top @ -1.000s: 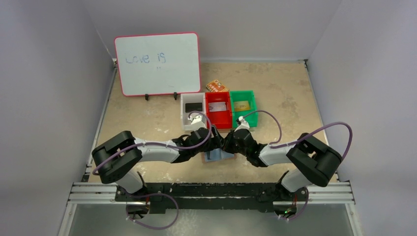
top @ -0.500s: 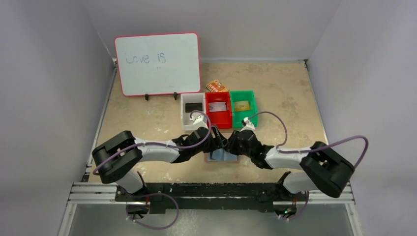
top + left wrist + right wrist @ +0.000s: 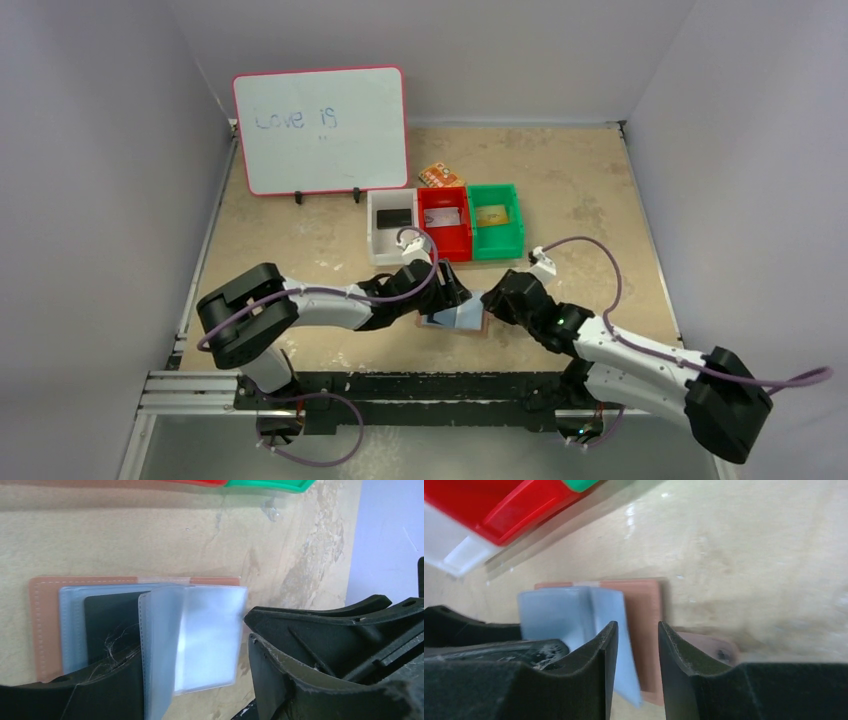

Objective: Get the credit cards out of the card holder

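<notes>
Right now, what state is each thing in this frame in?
card holder, open, flat on the table.
clear sleeves, fanned up, one curled.
black card, inside a sleeve, not pulled out.
left gripper, open, a sleeve between its fingers.
right gripper, open, empty.
white bin, holds a dark item.
red bin, holds a pale card.
green bin, holds a yellowish item.
whiteboard, upright, "Love is" written.

Your left gripper (image 3: 452, 297) sat at the open card holder (image 3: 460, 319); your right gripper (image 3: 493, 300) hung just beside it. 3 bins (image 3: 447, 243) stood behind.
</notes>
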`<move>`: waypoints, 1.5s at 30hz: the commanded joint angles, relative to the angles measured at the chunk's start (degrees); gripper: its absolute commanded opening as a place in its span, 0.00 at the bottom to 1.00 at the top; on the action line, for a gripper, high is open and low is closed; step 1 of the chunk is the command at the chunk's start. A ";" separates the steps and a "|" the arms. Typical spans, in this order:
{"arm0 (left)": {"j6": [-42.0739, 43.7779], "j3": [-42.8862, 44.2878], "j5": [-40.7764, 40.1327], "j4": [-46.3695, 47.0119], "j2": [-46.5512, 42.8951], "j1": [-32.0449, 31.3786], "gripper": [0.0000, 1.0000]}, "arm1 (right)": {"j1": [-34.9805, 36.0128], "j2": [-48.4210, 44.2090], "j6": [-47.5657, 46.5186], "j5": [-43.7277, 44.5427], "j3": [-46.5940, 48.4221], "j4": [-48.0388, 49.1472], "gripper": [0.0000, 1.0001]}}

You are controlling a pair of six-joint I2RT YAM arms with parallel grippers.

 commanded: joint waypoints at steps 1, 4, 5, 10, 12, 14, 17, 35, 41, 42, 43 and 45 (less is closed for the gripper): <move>0.82 4.93 -0.09 -1.29 0.82 -1.56 0.63 | 0.06 -6.31 9.52 11.02 2.74 -16.71 0.38; 1.83 7.59 -1.53 -5.01 1.80 -2.49 0.63 | 0.08 -9.35 14.89 13.64 4.17 -23.24 0.36; 2.15 8.30 -1.70 -5.82 2.16 -2.72 0.62 | 0.08 -10.08 16.34 14.24 5.02 -25.24 0.36; 2.11 9.85 -1.32 -6.30 5.19 -3.18 0.62 | 0.08 -12.03 17.40 16.01 6.31 -27.21 0.38; 1.68 10.34 -0.65 -6.07 6.83 -3.46 0.61 | 0.08 -12.27 17.74 16.37 6.89 -27.93 0.38; 1.58 10.89 -0.27 -5.76 8.17 -3.91 0.61 | 0.08 -12.47 17.97 16.50 7.43 -28.78 0.38; 1.58 11.74 0.21 -5.89 9.82 -4.39 0.60 | 0.05 -12.91 17.66 16.57 7.74 -28.98 0.37; 4.54 10.83 -12.25 -17.05 -2.10 -4.41 0.61 | 0.08 -19.94 -1.42 4.92 5.33 -12.40 0.32; 5.42 10.11 -15.77 -20.74 -5.24 -4.41 0.62 | 0.03 -18.67 -4.31 -1.62 4.73 -5.76 0.29; 5.43 9.74 -15.68 -20.41 -5.29 -4.35 0.62 | 0.03 -18.13 -4.58 -2.37 4.77 -4.86 0.29; 5.49 9.54 -15.13 -19.71 -5.08 -4.32 0.62 | 0.08 -17.41 -4.55 -2.90 4.81 -4.31 0.29; 5.56 9.29 -12.80 -17.42 -4.08 -4.32 0.62 | 0.01 -15.82 -4.32 -3.52 4.87 -3.46 0.29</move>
